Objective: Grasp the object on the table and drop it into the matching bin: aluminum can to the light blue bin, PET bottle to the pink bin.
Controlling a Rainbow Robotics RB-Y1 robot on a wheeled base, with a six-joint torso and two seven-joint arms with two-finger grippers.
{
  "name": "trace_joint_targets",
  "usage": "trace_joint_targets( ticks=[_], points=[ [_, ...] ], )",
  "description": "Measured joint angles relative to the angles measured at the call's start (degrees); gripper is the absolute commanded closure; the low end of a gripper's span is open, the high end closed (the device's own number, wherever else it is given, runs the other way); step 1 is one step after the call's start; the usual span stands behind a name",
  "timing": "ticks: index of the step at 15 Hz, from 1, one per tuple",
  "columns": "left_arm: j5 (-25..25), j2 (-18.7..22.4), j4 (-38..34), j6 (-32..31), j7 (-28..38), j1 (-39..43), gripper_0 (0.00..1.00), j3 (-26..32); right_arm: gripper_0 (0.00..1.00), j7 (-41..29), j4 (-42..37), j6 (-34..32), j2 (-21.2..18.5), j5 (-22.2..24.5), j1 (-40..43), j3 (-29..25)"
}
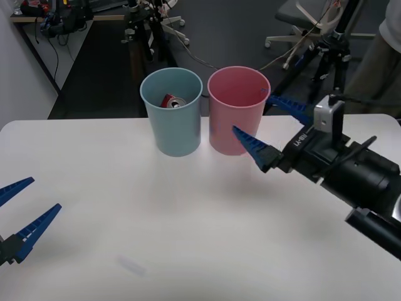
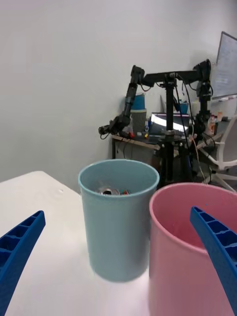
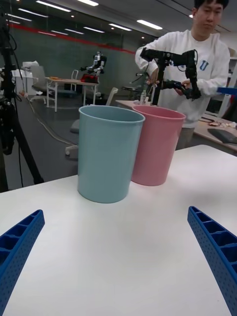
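Note:
The red aluminum can (image 1: 173,101) with its silver top lies inside the light blue bin (image 1: 172,133), and its top (image 2: 111,191) shows over the rim in the right wrist view. The pink bin (image 1: 220,128) stands touching the light blue bin on its right, at the far middle of the white table (image 1: 188,219). My right gripper (image 1: 250,113) hovers open and holds nothing, just right of the pink bin (image 2: 182,261) and facing the light blue bin (image 2: 118,232). At the near left edge, my left gripper (image 1: 45,193) is open and holds nothing.
Behind the table's far edge stand black tripods (image 1: 329,59) and an office chair (image 1: 301,19). A person (image 3: 197,64) stands beyond the bins, not touching them. Bare tabletop stretches between both grippers and the bins.

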Motion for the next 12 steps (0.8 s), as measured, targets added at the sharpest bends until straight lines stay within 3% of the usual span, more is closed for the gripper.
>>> trace_joint_targets(
  ticks=[7,12],
  points=[
    [0.00,0.00,0.00,0.00,0.00,0.00,0.00,0.00,0.00,3.82,-0.77,-28.44,5.93,-5.21,11.67,-26.03],
    [0.00,0.00,0.00,0.00,0.00,0.00,0.00,0.00,0.00,4.85,2.13,-35.89,6.05,-12.55,18.91,-34.07]
  ],
)
